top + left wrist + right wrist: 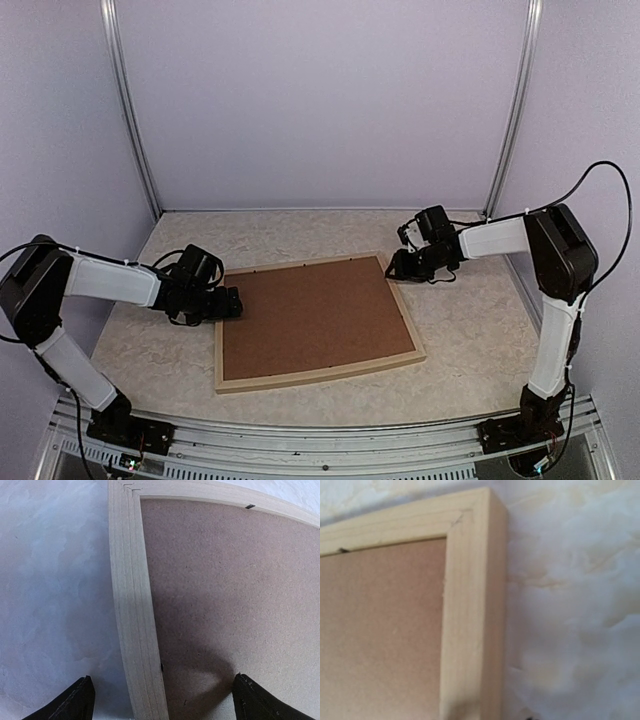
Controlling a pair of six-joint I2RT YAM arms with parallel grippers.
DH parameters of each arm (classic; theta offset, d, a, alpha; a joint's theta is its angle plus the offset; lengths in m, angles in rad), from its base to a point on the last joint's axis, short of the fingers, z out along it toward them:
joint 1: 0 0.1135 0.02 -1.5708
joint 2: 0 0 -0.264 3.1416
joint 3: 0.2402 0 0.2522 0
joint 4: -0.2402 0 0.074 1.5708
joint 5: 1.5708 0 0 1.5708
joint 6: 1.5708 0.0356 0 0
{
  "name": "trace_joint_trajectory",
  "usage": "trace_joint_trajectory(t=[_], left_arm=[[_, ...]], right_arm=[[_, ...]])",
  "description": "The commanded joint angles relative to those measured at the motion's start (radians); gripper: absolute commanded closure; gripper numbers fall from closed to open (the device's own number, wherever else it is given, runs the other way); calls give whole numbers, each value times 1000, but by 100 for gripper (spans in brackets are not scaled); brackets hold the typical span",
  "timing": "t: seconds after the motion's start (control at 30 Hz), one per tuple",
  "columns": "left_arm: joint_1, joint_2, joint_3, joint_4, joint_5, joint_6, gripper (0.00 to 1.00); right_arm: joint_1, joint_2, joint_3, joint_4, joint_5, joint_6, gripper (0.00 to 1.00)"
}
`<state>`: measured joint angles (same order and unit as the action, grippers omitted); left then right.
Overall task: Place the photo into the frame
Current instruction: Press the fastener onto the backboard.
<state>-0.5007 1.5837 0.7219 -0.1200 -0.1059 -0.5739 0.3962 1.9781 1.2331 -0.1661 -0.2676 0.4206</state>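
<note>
The pale wooden frame [312, 377] lies flat in the middle of the table, filled by a brown backing board [310, 315]. The photo is hidden. My left gripper [228, 303] is at the frame's left edge. In the left wrist view it [162, 702] stands open, one fingertip [75, 702] over the table and the other over the board [230, 590], straddling the frame's rail [132, 605]. My right gripper [396, 266] is at the frame's far right corner [470, 580]. Its fingers barely show in the right wrist view.
The table is pale and marbled [470, 330], with lilac walls on three sides and metal posts in the back corners. A black cable loops from the right arm [560, 250]. Small dark clips [250, 506] sit along the frame's inner edge.
</note>
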Motion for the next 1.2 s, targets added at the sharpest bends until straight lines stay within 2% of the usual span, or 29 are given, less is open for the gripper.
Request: trace_joint_trajectory(t=[0.0,0.3,0.77,1.17], left_arm=[[4,-29,-28,-18,-28,13,3],[3,-90,-27,-41,-57,19,1],[3,-76,-23,-42,-54,20,1],[3,-68,-20,-46,-58,22,1]], right_arm=[[-14,-41,-1,11,-20,-1,60],[-14,-21,16,-18,39,-30,43],[-12,1,5,-31,75,-51,44],[44,8,7,-54,135,-43,46]])
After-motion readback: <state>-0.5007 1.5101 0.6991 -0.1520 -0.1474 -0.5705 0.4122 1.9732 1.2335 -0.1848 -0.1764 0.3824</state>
